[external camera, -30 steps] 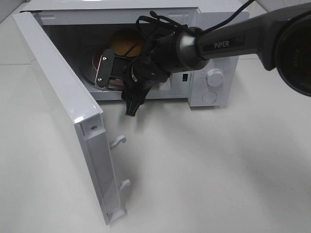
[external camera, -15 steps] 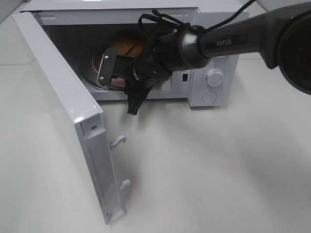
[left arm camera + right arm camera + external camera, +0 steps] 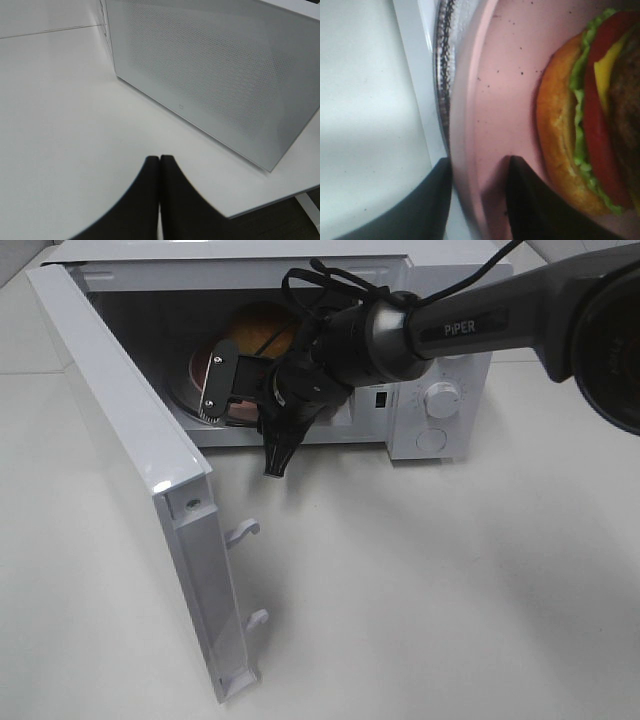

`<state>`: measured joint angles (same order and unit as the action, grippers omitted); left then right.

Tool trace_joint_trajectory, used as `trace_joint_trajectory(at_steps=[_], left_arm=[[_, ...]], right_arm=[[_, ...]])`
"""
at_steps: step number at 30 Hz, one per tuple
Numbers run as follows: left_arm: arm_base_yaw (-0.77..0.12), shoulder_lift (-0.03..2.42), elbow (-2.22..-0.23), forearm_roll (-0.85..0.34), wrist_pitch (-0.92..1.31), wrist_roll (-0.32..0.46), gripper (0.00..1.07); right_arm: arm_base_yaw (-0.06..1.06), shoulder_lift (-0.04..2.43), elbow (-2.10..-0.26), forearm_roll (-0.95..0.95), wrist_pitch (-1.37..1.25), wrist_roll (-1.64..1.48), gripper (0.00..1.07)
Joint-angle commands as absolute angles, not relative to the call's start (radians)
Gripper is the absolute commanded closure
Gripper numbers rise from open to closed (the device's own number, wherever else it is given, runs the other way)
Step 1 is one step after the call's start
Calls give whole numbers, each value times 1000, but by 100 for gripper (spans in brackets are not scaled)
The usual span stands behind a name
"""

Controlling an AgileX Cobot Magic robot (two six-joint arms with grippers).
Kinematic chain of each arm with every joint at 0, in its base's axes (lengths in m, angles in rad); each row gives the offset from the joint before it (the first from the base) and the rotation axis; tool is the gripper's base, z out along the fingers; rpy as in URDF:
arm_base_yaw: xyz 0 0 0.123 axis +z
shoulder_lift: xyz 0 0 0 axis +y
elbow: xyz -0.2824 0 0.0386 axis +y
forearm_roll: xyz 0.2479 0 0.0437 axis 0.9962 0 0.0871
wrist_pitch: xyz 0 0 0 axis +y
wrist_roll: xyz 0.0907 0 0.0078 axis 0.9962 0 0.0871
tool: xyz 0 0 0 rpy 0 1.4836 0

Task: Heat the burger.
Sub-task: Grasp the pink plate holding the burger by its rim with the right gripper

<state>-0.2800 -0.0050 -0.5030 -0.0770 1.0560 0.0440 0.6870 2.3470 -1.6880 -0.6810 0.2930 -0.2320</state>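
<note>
Right gripper point(image 3: 477, 200): reached into the open microwave point(image 3: 440, 350), one finger on each side of the pink plate point(image 3: 505, 80) rim, apparently clamped on it.
Pink plate: sat on the glass turntable point(image 3: 445, 75) inside the cavity, near its front edge.
Burger point(image 3: 592, 115): lay on the plate inside the microwave, toward the back of the cavity, clear of the fingers.
Microwave door point(image 3: 140, 470): stood wide open, swung out over the table point(image 3: 450, 590).
Left gripper point(image 3: 160, 200): fingers pressed together, empty, hanging over the table beside the outer face of the door.
Progress: burger and plate looked loaded; as I judge it, releasing the plate, withdrawing, shutting the door and turning the dial point(image 3: 442, 400) remained.
</note>
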Motion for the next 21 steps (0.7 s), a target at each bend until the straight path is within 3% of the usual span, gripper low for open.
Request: trace_joint_trajectory(at_steps=[1,21], left_arm=[[-281,-26,-500,-84,1040,47,106],[-281,-26,-500,-84,1040,47,106]], right_arm=[[675,2333,-1693,-662,313,-224,107],[693,2293,-1692,-660,344,-260,107]])
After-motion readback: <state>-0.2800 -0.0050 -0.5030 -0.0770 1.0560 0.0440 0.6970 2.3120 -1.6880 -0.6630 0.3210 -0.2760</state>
